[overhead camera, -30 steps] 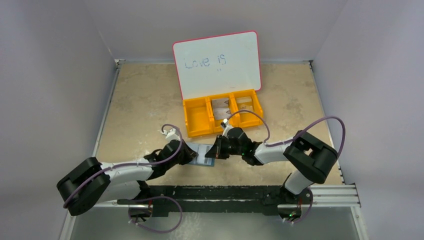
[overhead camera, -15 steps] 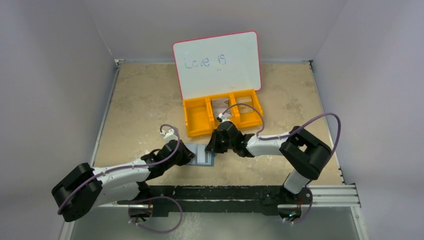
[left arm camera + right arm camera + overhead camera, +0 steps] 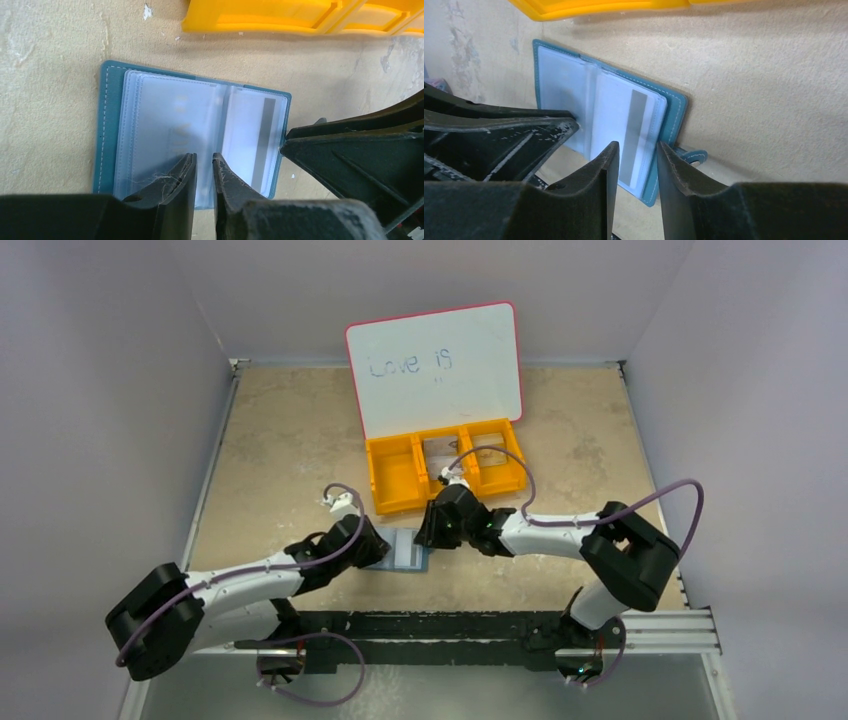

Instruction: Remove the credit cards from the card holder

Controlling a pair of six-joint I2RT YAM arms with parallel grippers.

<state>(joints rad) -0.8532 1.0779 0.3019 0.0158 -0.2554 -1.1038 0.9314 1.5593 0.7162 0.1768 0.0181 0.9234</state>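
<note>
Left wrist view: soft teal-blue card holder [image 3: 106,125] lies open so its pale striped card [image 3: 246,135] shows; left pincer [image 3: 204,159] and right pincer [image 3: 638,150] gape narrowly, empty.

Whiteboard [image 3: 435,365] behind org. bin [image 3: 392,478]; 3 compts

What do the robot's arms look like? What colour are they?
The left arm and right arm have white tubes between chunky black joints. A thin purple cable loops along each one. The left gripper and right gripper each have two black wedge-shaped fingers, a bit scuffed.
</note>
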